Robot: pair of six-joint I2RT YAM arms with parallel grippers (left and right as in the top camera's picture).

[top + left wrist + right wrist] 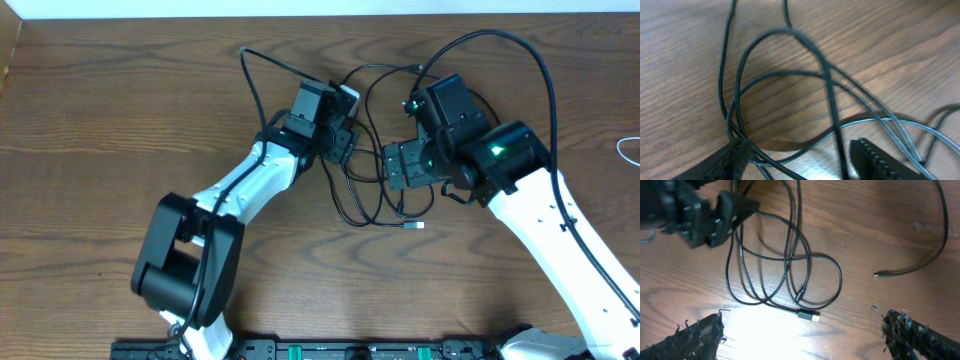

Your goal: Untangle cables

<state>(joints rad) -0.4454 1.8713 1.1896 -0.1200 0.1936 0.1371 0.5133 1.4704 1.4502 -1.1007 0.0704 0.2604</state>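
Left pincer [799, 147] stands apart, straddling several black strands of the cables [785, 75] on the worktop [685, 60]. Right pincer [802, 325] gapes empty at 3 o'clock of the tangle. Best to pinch one strand only, then draw it toward 9 o'clock. Overhead, both wrists hide crossings. A white cord [628, 150] is cut off at the 3 o'clock edge.

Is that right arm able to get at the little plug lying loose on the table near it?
Probably yes. The right gripper stands wide open high above the plug, which lies bare on the table with nothing over it; only the black cables loop close beside it.
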